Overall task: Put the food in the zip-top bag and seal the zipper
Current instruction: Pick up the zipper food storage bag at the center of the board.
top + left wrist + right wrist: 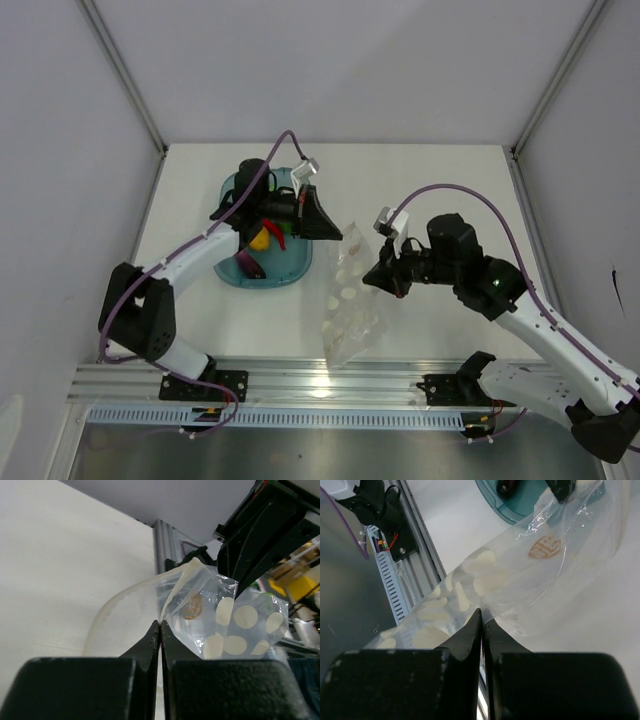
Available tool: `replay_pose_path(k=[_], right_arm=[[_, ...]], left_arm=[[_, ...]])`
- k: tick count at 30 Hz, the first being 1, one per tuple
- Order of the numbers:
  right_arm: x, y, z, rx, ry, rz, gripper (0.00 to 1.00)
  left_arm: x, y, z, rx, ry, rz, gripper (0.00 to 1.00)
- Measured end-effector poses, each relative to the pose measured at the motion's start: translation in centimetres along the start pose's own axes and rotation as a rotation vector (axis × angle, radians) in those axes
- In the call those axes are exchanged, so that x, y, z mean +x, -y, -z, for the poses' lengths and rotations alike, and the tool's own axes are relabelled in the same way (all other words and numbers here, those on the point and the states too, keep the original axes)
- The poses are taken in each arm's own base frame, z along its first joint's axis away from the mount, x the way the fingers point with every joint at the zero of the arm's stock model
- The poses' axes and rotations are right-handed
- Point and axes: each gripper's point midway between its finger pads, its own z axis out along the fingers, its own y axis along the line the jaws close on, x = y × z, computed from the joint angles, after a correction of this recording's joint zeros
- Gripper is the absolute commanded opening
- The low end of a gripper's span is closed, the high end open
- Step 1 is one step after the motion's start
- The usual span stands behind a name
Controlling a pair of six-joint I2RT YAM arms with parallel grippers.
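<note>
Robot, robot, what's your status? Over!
Left gripper, right gripper: both shut on zip-top bag. Food in teal tub. Nothing seen in the way. Over.

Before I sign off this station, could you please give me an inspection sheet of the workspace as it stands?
Surface: white table.
Job's things: zip-top bag held by both grippers, no food seen inside; yellow piece, red chili and purple piece lie in the teal tub.
Clutter: nothing seen.
Grippers: left gripper shut on the bag's corner; right gripper shut on its edge.
Cables: a purple cable runs along each arm.
Surroundings: pale walls; aluminium rail at the near edge.
</note>
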Motion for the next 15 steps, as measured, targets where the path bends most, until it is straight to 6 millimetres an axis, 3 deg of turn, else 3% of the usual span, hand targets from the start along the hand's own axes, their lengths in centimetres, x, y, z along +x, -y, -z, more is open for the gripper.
replay_pose_path(k=[2, 4, 7, 8, 11, 15], right_arm=[[0.1, 0.4, 0.0, 0.025, -0.003, -0.021, 0.13], [0.1, 0.8, 0.1, 0.047, -0.011, -0.059, 0.37], [-0.3, 1.6, 0.2, 0.106, -0.019, -0.134, 0.88], [-0.5, 2.0, 0.3, 0.131, -0.016, -0.170, 0.99], [-1.7, 3.3, 1.3, 0.219, 0.005, -0.269, 0.99], [-4.4, 5.5, 4.0, 0.366, 0.081, -0.429, 0.99]], left_arm=[[-0.3, 0.0, 0.0, -0.065, 0.012, -0.038, 0.01], [-0.9, 0.6, 0.0, -0.114, 0.022, -0.101, 0.01], [-2.5, 1.6, 0.2, -0.168, 0.044, -0.208, 0.01], [-3.0, 1.8, 0.3, -0.185, 0.053, -0.244, 0.01], [-4.1, 2.5, 0.6, -0.225, 0.053, -0.348, 0.01], [-4.2, 3.8, -0.2, -0.227, 0.008, -0.460, 0.01]])
